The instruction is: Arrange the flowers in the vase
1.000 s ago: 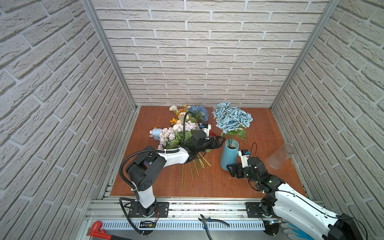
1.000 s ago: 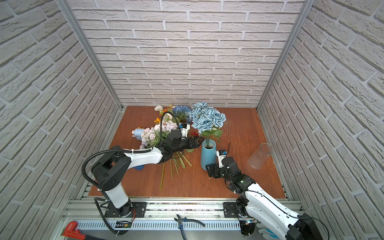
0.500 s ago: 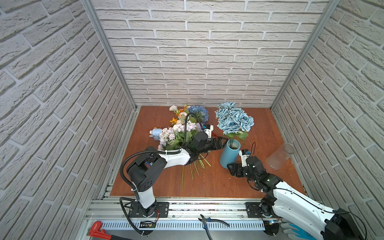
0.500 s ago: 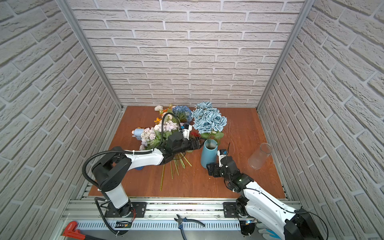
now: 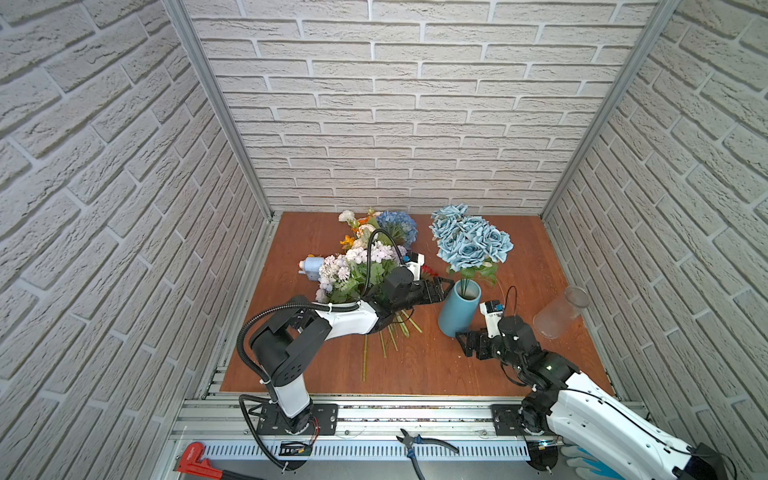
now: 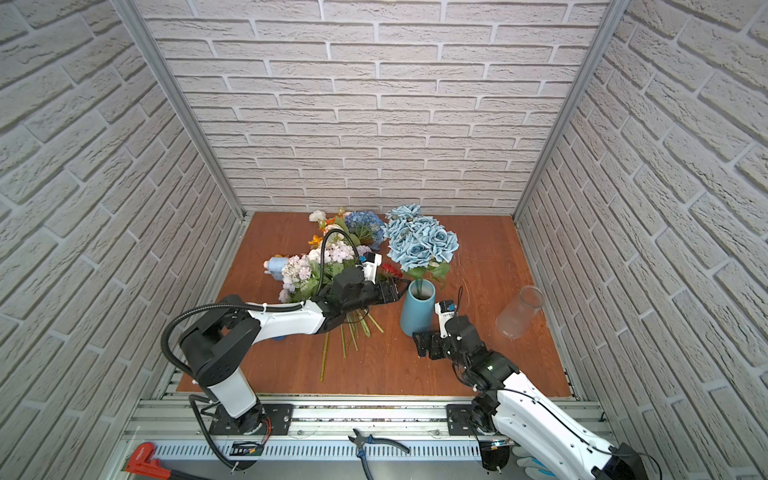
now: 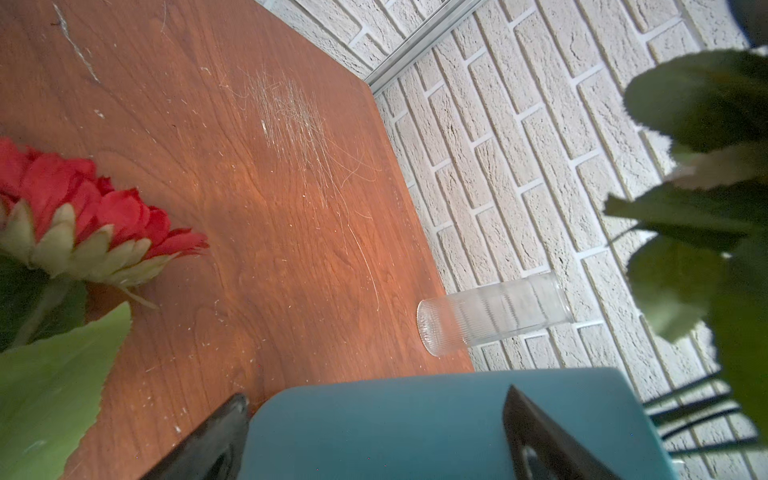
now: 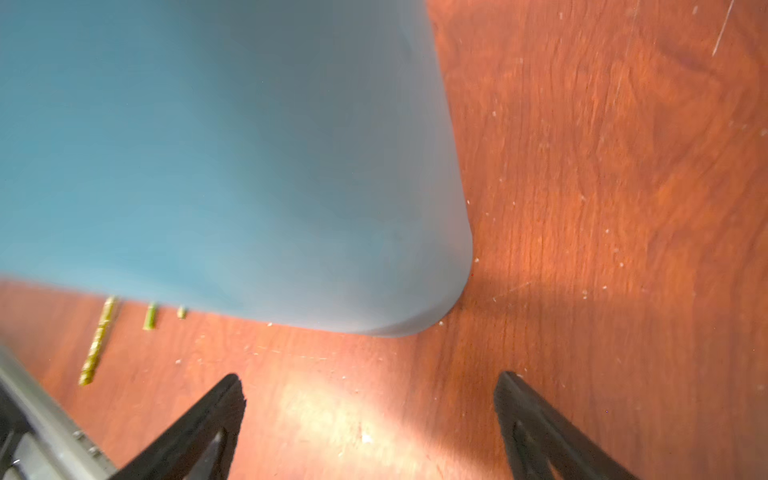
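At the near edge of the table [image 5: 415,365], the right arm is stretched low from its base, forearm slanted inward and wrist turned toward the blue vase [image 5: 457,316]. The right gripper [image 5: 462,344] is held just above the wood beside the vase's foot. In the right wrist view its jaws are spread wide, with only bare table between them and the blue wall just beyond the tips.

The left arm is folded at the elbow and reached across the loose stems [image 5: 365,357], forearm nearly level. The left gripper [image 5: 444,291] is brought up to the upper wall of the blue vase, jaws fully parted and nothing clamped. Whether the tips touch the wall cannot be told.

The dusty-blue roses [image 5: 469,243] are stood upright in the blue vase. Behind the left arm, the other flowers [image 5: 361,266] are piled flat on the table, with a red bloom [image 7: 83,208] lying nearest the gripper. A clear glass vase [image 5: 561,311] is set near the right wall.
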Action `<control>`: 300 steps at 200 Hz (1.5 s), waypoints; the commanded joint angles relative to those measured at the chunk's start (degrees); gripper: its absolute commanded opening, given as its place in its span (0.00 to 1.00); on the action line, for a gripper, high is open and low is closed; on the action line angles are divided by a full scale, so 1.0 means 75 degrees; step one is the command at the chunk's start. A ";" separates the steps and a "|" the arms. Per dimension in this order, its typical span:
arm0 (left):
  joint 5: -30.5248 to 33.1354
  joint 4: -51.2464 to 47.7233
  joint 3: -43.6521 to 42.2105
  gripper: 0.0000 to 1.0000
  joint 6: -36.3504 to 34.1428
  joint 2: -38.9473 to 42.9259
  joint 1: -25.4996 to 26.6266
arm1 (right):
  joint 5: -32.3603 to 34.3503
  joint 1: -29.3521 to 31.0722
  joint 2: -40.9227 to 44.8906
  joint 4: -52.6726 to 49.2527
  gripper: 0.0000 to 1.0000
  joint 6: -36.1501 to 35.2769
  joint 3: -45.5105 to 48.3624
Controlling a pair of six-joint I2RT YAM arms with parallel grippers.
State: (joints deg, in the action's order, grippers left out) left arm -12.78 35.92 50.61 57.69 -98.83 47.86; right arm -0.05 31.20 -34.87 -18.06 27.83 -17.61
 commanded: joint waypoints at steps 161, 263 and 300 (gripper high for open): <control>-0.0224 0.0035 0.0752 0.95 -0.0292 -0.0560 -0.0290 | 0.2151 0.1207 -0.0886 0.3354 0.90 -0.0559 0.1239; -0.0300 0.0273 0.0811 0.94 -0.0186 -0.0699 -0.0240 | 0.2559 0.1207 -0.2863 0.4727 0.87 -0.0304 0.1280; -0.0277 0.0273 0.0800 0.94 -0.0257 -0.0619 -0.0192 | 0.2821 0.1207 -0.2675 0.4468 0.87 -0.0090 0.1432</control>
State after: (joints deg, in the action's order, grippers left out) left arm -13.82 34.37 55.22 56.73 -103.70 45.54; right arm 19.46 39.94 -55.77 15.20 25.71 -7.88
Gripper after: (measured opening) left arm 0.945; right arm 0.874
